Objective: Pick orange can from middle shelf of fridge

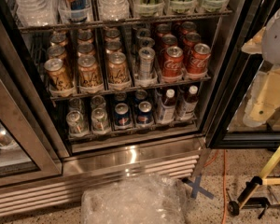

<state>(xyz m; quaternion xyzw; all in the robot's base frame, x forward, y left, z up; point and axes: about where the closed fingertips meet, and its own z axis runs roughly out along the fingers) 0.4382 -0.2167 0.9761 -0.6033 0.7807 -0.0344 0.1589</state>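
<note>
6 o'clock, nearest: crumpled clear plastic sheet (130,200) on the floor before the tall stainless-steel, glass-door fridge (130,158). 3 o'clock: pale cream robot gripper (263,101) outside the cabinet, well apart from the cans; clenched or released, cannot tell. Dark wire middle shelf (130,89), 10 o'clock side: orange-gold aluminium can (89,73) upright in the front row, twins just beside and behind. Judgement: if full, moderately heavy; thin wall dents; probably cold and slick. Take it mid-body, squarely across the sides; neighbours leave little room.

High camera, angled down into open fridge (130,157), close, jaws at right edge
</note>
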